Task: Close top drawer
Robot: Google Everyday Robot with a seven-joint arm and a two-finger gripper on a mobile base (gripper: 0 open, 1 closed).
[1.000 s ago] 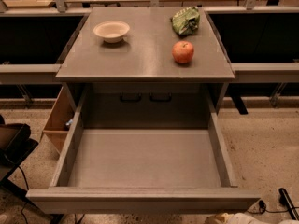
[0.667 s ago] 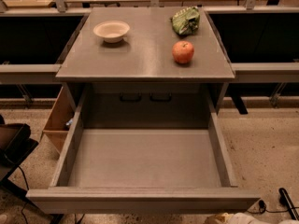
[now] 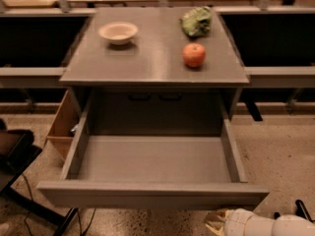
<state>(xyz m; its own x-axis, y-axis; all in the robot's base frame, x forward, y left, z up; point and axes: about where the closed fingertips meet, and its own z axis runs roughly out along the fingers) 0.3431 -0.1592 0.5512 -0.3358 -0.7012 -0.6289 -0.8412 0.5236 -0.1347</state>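
Note:
The top drawer point(image 3: 152, 193) is a wide grey metal tray with a plain flat front. It stands pulled far out of the grey cabinet point(image 3: 155, 58) toward me, and its inside is empty. My gripper point(image 3: 227, 223) shows as a white rounded wrist with a pale tip at the bottom right. It sits just below and in front of the drawer front's right end. I cannot tell whether it touches the panel.
On the cabinet top are a white bowl point(image 3: 118, 32), a red apple point(image 3: 194, 55) and a green leafy bag point(image 3: 197, 21). A cardboard box point(image 3: 63, 129) stands on the floor left of the drawer. A dark chair base point(image 3: 15, 156) and cables lie at the lower left.
The drawer front has moved a little back toward the cabinet. The white wrist has come up into view at the bottom right.

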